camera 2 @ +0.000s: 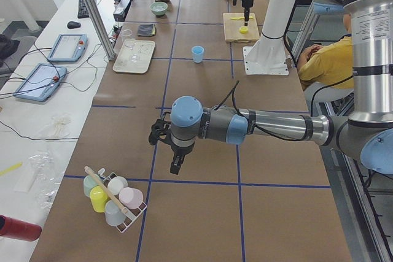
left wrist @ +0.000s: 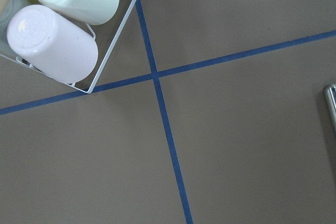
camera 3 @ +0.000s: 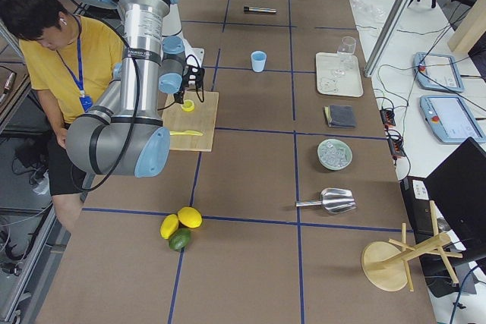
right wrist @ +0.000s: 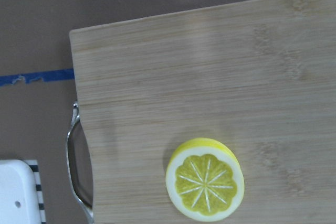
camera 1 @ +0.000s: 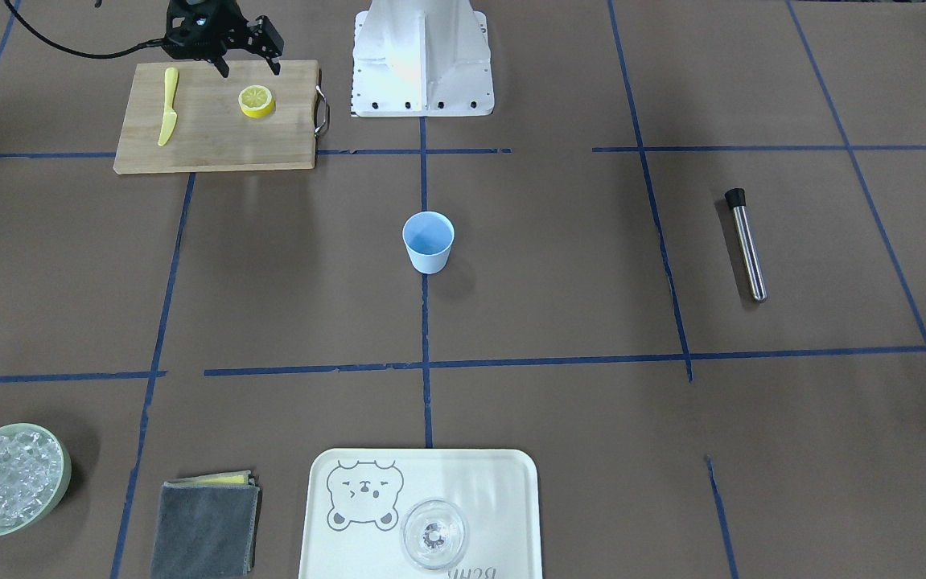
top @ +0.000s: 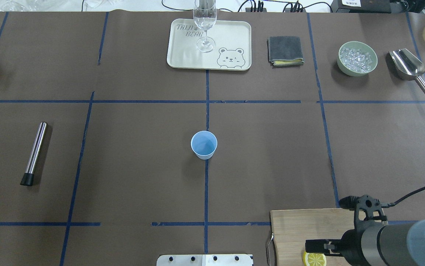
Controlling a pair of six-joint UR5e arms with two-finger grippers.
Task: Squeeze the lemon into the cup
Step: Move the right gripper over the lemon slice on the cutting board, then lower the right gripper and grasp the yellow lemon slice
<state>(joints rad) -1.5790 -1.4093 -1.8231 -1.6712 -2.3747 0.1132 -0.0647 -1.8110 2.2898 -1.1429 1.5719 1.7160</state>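
Note:
The lemon (camera 1: 257, 101) is a thick yellow piece lying cut face up on the wooden cutting board (camera 1: 213, 141). It also shows in the right wrist view (right wrist: 205, 179). The light blue cup (camera 1: 428, 241) stands upright at the table's middle (top: 204, 145), far from the board. My right gripper (camera 1: 249, 66) is open and empty, hovering over the board just above the lemon, not touching it. My left gripper (camera 2: 166, 150) hangs over bare table at the left end and shows only in the exterior left view, so I cannot tell whether it is open or shut.
A yellow knife (camera 1: 168, 106) lies on the board. A metal muddler (camera 1: 746, 244) lies toward my left. A tray (camera 1: 495, 482) with a clear glass (camera 1: 434, 533), a grey cloth (camera 1: 205, 527) and a green bowl of ice (camera 1: 8, 480) line the far edge. A cup rack (left wrist: 63, 35) is beside my left gripper.

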